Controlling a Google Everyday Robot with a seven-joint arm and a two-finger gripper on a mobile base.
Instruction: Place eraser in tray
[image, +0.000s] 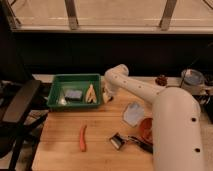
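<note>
The green tray (59, 79) stands at the table's back left, with a grey-blue flat rectangle (73, 94) and a yellowish V-shaped piece (90, 94) lying inside it. My gripper (106, 94) hangs low over the table, just outside the tray's right wall, at the end of the white arm (131, 84) that reaches in from the right. The eraser is in view; I can pick it out at the gripper's tip, on the table.
An orange stick-like object (82, 137) lies on the wooden table (60, 150) in front. A pale blue packet (133, 112), a black and silver tool (120, 141) and a red bowl (145, 127) sit by the arm. A black chair (17, 107) stands left. A grey cup (192, 77) is at the back right.
</note>
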